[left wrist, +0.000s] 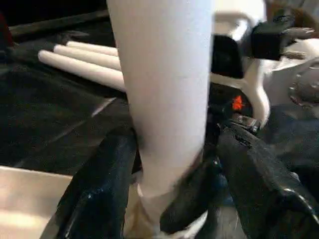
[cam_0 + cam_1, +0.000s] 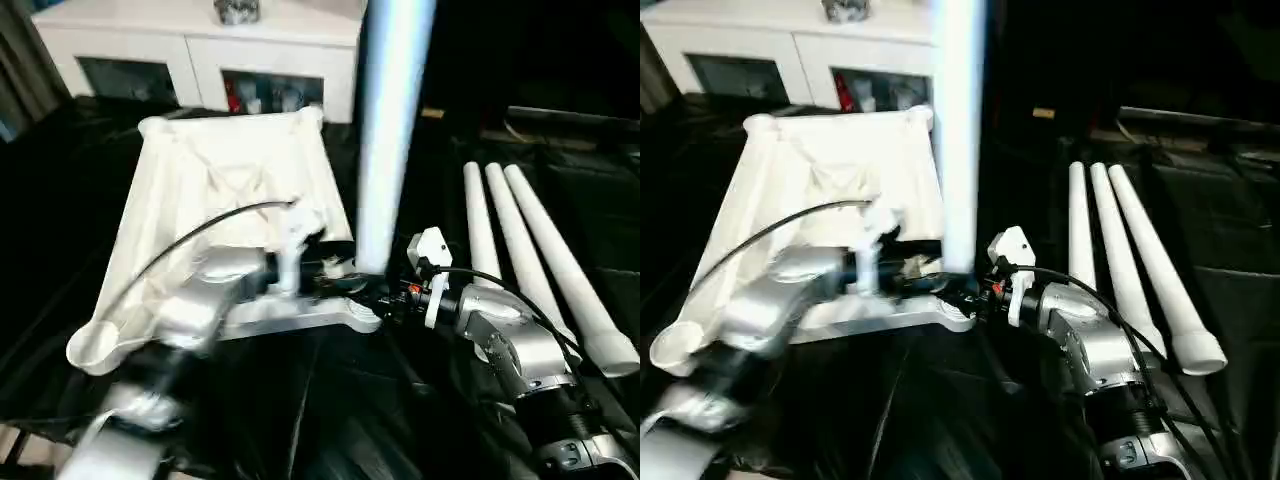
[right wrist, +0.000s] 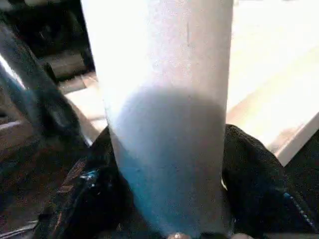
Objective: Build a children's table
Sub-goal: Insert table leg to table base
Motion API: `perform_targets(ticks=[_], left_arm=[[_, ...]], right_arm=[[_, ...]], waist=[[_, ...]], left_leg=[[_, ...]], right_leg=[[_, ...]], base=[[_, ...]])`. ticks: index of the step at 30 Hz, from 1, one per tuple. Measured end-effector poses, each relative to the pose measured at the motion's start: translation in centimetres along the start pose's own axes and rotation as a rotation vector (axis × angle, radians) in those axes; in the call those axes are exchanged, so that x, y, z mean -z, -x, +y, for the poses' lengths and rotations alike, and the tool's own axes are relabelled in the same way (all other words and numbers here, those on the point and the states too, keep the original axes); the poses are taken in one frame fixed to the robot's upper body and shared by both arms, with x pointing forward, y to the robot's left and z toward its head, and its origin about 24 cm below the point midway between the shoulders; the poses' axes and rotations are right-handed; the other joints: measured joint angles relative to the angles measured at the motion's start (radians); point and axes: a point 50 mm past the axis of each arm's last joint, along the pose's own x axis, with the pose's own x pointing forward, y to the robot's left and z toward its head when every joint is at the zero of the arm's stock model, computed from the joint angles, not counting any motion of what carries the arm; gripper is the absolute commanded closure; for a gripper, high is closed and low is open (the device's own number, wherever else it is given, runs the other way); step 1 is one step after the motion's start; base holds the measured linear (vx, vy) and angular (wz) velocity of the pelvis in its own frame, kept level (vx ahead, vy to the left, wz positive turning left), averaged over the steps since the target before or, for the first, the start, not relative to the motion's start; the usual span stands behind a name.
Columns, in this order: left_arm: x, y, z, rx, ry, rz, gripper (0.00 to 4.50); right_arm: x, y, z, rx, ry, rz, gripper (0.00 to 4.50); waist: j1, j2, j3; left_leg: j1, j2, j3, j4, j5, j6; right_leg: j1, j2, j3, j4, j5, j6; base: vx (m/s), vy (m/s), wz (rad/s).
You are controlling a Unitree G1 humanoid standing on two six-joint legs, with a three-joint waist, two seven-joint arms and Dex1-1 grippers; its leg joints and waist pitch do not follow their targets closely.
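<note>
The white tabletop (image 2: 220, 180) lies underside up on black sheeting. One white leg (image 2: 390, 130) stands upright at its near right corner socket. My right gripper (image 3: 169, 144) is shut on the leg's (image 3: 164, 124) lower end, with a black finger pressed against each side. My left gripper (image 1: 177, 142) reaches in from the other side at the same height. Its jaws stand around the leg (image 1: 164, 99), wider than the tube; one finger (image 1: 99, 189) touches it and the other finger (image 1: 259, 189) stands apart. Three more legs (image 2: 530, 250) lie side by side to the right.
A white cabinet (image 2: 200, 50) with glass doors stands behind the tabletop. Black sheeting (image 2: 330, 420) covers the ground around the work. A black cable (image 2: 200, 230) arcs over my left forearm.
</note>
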Motion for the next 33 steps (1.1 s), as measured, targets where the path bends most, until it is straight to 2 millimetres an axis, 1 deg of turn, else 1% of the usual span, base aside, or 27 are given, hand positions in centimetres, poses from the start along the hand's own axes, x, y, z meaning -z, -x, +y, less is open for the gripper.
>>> perform_targets(ticks=[2,5,7,9,11,14,16,19,21,26,27,29,33], left_arm=[[0.4,1.0,-0.1,-0.011,-0.005,0.027,1.54],[2.1,2.5,-0.1,-0.052,0.006,0.112,1.54],[2.9,3.2,-0.3,-0.064,0.001,0.157,1.54],[3.8,3.8,-0.5,-0.073,0.003,0.199,1.89],[4.6,4.3,-0.7,-0.085,-0.006,0.243,1.92],[5.3,4.6,-1.2,-0.091,-0.004,0.278,2.31],[5.5,4.6,-1.5,-0.086,-0.006,0.288,2.40],[5.8,4.5,-1.6,-0.094,-0.012,0.310,2.74],[6.0,4.3,-1.6,-0.104,-0.020,0.320,2.86],[6.1,3.9,-1.2,-0.129,-0.033,0.311,3.41],[6.1,3.8,-1.3,-0.128,-0.036,0.309,3.41],[6.1,3.6,-1.3,-0.121,-0.037,0.308,3.55],[6.1,3.3,-1.0,-0.099,-0.039,0.325,3.90]], right_arm=[[0.0,0.0,0.0,0.002,0.000,0.001,2.09],[0.1,0.0,0.0,0.011,0.000,-0.002,2.09],[0.2,-0.1,0.1,0.015,-0.002,-0.006,2.09],[0.3,0.0,0.1,0.025,0.001,-0.013,2.09],[0.4,0.0,0.2,0.033,0.001,-0.020,2.09],[0.5,0.2,0.3,0.049,-0.002,-0.038,2.09],[0.7,0.4,0.4,0.064,-0.010,-0.053,2.09],[0.7,0.7,0.4,0.089,-0.020,-0.072,2.10],[0.9,1.0,0.5,0.104,-0.026,-0.084,2.10],[1.3,1.7,0.7,0.139,-0.037,-0.111,2.10],[1.3,1.7,0.7,0.144,-0.039,-0.113,2.10],[1.4,2.0,0.8,0.159,-0.047,-0.121,2.10],[1.4,2.6,1.0,0.173,-0.046,-0.138,2.16]], waist=[[0.000,-0.001,0.000],[0.001,-0.002,0.001],[0.002,-0.005,0.001],[0.003,-0.006,0.000],[0.003,-0.006,0.000],[0.004,-0.006,0.000],[0.006,-0.006,0.000],[0.008,-0.006,0.000],[0.010,-0.006,0.000],[0.022,-0.005,0.000],[0.024,-0.005,0.000],[0.031,-0.004,-0.001],[0.035,-0.004,-0.001]], left_leg=[[0.001,0.000,0.000,0.000,0.000,0.000],[0.002,0.000,0.000,0.000,0.000,0.000],[0.004,0.000,0.000,0.000,0.000,0.000],[0.005,0.000,0.000,0.000,0.000,0.000],[0.005,0.000,0.001,0.000,0.000,0.000],[0.006,0.000,0.001,0.000,0.000,0.000],[0.006,0.000,0.001,0.000,0.000,0.000],[0.006,0.000,0.001,0.000,0.000,0.000],[0.006,0.000,0.001,0.000,0.000,0.000],[0.006,-0.001,0.001,0.000,0.000,0.000],[0.006,-0.001,0.001,0.000,0.000,0.000],[0.007,-0.001,0.001,0.000,0.000,0.000],[0.008,0.000,0.001,0.001,0.000,0.000]], right_leg=[[0.000,0.000,0.000,0.000,0.000,0.000],[0.001,0.000,0.000,0.000,0.000,0.000],[0.001,0.000,0.000,0.001,0.000,0.000],[0.002,0.000,0.000,0.000,0.000,0.000],[0.002,0.000,0.001,0.000,0.000,0.000],[0.002,0.000,0.001,0.000,0.000,0.000],[0.002,0.000,0.001,0.000,0.000,0.000],[0.002,0.000,0.001,0.000,0.000,0.000],[0.002,0.000,0.001,0.000,0.000,0.000],[0.003,-0.001,0.001,0.000,0.000,0.000],[0.003,-0.001,0.001,0.000,0.000,0.000],[0.004,-0.001,0.001,0.000,0.000,0.000],[0.005,-0.001,0.001,0.000,0.000,0.000]], base=[[0.000,0.000,0.00],[0.000,0.000,0.00],[0.000,0.000,0.00],[0.000,0.000,0.00],[0.000,0.000,0.00],[0.000,0.000,0.00],[0.000,0.000,0.00],[0.000,0.000,0.00],[0.000,0.000,0.00],[0.000,0.000,0.00],[0.000,0.000,0.00],[0.000,0.000,0.00],[0.000,0.000,0.00]])
